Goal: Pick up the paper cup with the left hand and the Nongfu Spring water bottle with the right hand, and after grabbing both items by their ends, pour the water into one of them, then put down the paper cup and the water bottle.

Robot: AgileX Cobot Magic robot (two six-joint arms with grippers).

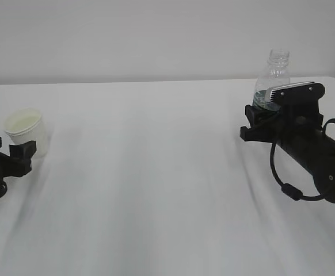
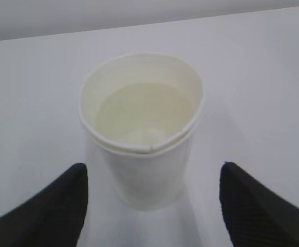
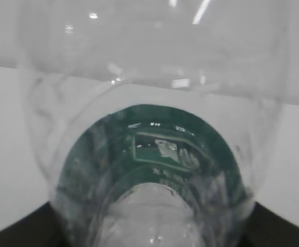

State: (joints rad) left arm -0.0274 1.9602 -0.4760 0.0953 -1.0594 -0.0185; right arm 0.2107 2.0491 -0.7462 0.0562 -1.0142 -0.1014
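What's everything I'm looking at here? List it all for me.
paper cup: one, white with cream inside, table's left side, upright, liquid inside.
water bottle: one, clear with dark green label, no cap, table's right side, upright.
table: one, white, bearing both.
left gripper: one, black, open, fingers either side of the cup, not touching.
right gripper: one, black with grey-white plate, around the bottle's lower part; contact unclear.

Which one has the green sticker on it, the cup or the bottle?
The bottle on the right has it: it is clear, taller, with a dark green band low down. The paper cup on the left is plain white, short, with nothing printed on it.
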